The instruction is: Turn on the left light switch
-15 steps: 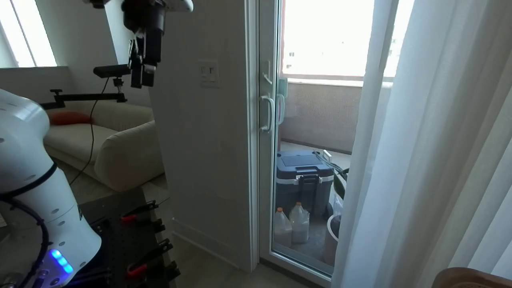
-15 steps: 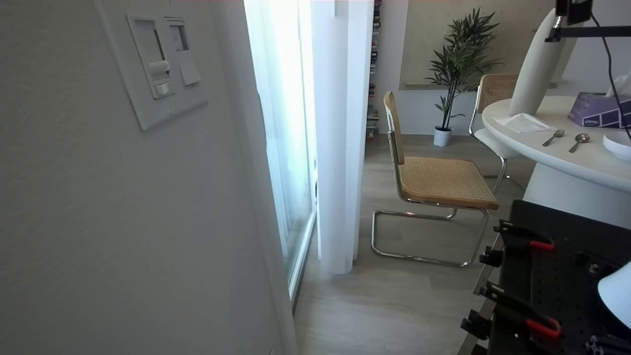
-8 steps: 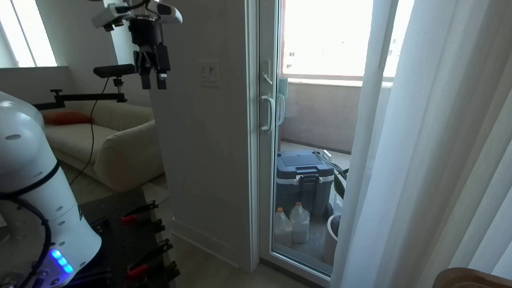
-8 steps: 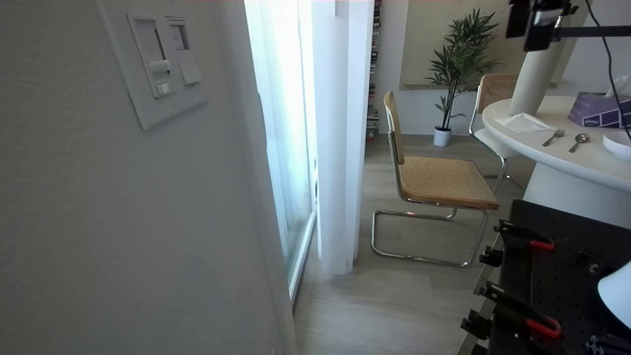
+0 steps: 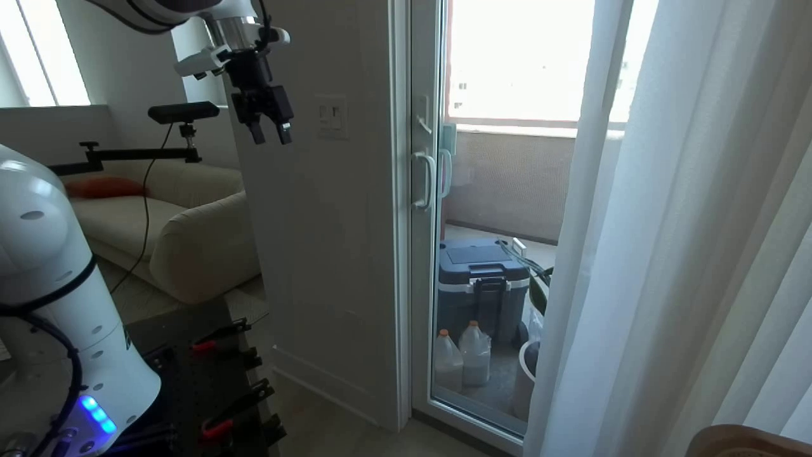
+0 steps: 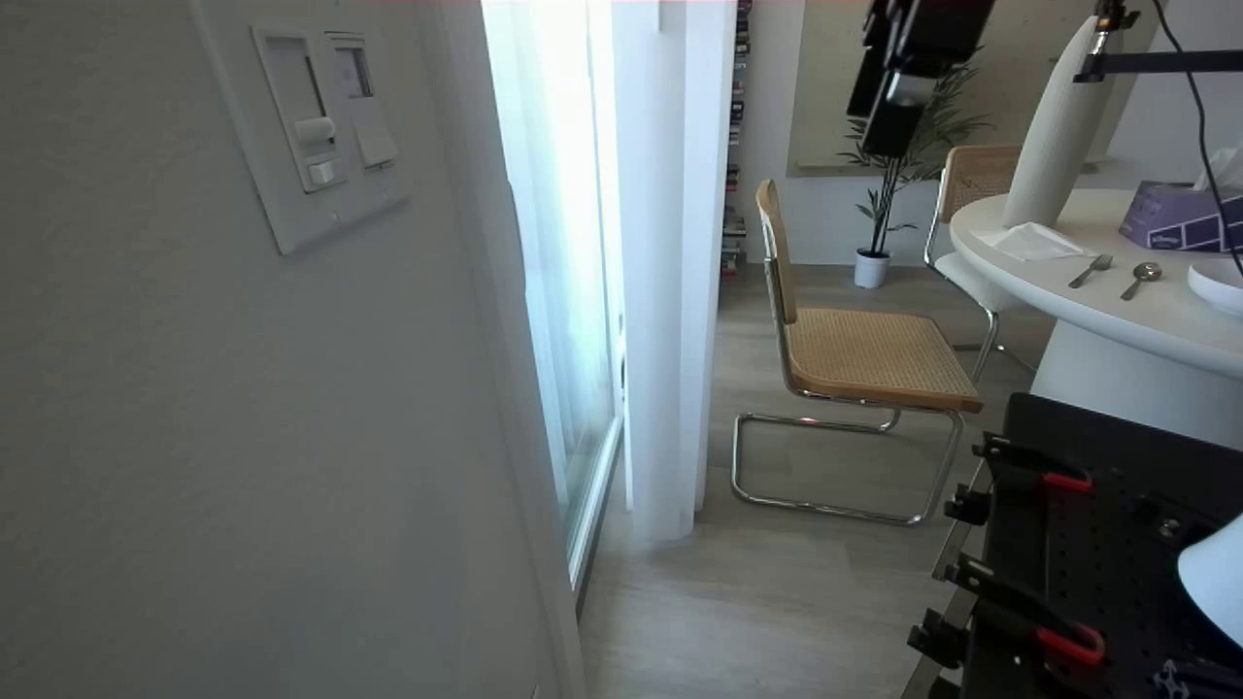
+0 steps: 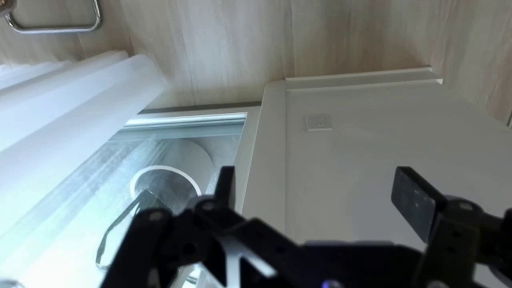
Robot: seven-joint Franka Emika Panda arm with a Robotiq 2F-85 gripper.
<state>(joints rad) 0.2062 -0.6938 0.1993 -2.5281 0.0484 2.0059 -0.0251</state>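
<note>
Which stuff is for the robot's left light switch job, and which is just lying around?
For the job:
left light switch
switch plate
the robot's open jaws

Just around:
fork
spoon
tissue box
chairs
orange-capped jugs

In an exterior view, the left light switch (image 6: 308,127) at upper left is smooth, pale plastic with a soft sheen, against a matt, faintly rough wall (image 6: 291,437). Right of centre, the cantilever chair (image 6: 879,359) shows woven cane, wood and polished metal tube. The curtain (image 6: 668,291) is thin white cloth. Low in the wrist view, the tool (image 7: 319,186) is mostly matt black; the floor (image 7: 236,48) along the top is wood-grained planking.
</note>
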